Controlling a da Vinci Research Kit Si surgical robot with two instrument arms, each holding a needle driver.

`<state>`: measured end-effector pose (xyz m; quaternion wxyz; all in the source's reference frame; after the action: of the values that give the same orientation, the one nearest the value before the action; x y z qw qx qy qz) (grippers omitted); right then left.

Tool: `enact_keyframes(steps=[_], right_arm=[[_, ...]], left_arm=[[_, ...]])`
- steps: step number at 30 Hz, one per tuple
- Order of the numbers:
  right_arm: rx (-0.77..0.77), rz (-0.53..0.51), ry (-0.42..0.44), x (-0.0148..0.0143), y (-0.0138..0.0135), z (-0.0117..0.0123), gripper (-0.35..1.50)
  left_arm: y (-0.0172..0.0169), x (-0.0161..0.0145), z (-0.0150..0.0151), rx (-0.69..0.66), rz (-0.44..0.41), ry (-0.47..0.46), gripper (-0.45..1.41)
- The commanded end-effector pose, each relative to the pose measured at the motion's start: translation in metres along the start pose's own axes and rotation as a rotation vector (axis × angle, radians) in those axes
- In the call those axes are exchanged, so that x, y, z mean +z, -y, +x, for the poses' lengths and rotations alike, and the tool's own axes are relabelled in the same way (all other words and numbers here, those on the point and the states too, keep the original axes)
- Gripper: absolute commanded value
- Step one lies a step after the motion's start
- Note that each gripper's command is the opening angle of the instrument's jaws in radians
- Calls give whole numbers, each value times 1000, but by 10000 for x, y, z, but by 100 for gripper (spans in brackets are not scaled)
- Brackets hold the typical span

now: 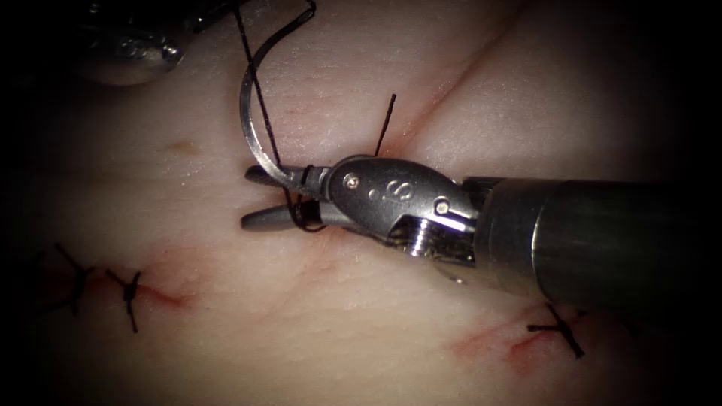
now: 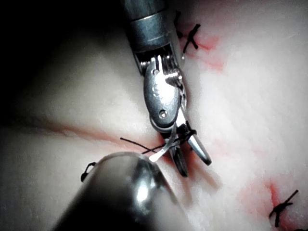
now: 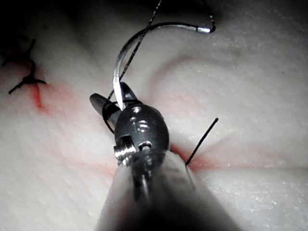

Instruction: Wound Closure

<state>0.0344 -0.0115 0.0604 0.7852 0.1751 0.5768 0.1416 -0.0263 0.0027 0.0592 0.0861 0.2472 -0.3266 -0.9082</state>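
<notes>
Knots (image 1: 128, 292) already sit on the tissue (image 1: 361, 331); right claw (image 1: 263, 197), jaws parted, hooks the free needle (image 1: 252, 128), thread (image 1: 301, 218) looped.

Two knotted stitches (image 1: 129, 293) lower left, a third knotted stitch (image 1: 558, 329) lower right

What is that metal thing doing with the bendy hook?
The right claw sits over the tissue with its jaws apart, and the curved needle rests against them near one end, out of the tissue. Black thread loops around the jaws. A cut end of thread sticks up from the cut.
</notes>
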Motion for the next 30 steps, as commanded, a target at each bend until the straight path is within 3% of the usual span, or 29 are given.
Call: enact_keyframes(steps=[1, 3, 11, 12, 17, 21, 30], right_arm=[[3, 14, -5, 9, 4, -5, 32], [0, 30, -11, 11, 6, -6, 24], [17, 132, -56, 15, 13, -8, 26], [26, 163, -89, 15, 14, -9, 26], [38, 216, -154, 16, 14, -9, 26], [52, 252, -220, 14, 16, -9, 27], [74, 311, -372, 2, 17, -2, 22]], left_arm=[[-6, 9, 0, 1, 1, -1, -45], [-6, 16, -7, 3, -1, -20, -45], [-7, 47, -30, 20, -36, -149, -45], [-9, 57, -36, 63, -61, -206, -45], [-21, 73, -41, 96, -95, -308, -45], [-31, 88, -53, 62, -135, -403, -45], [-74, 113, -76, 75, -205, -442, -45]])
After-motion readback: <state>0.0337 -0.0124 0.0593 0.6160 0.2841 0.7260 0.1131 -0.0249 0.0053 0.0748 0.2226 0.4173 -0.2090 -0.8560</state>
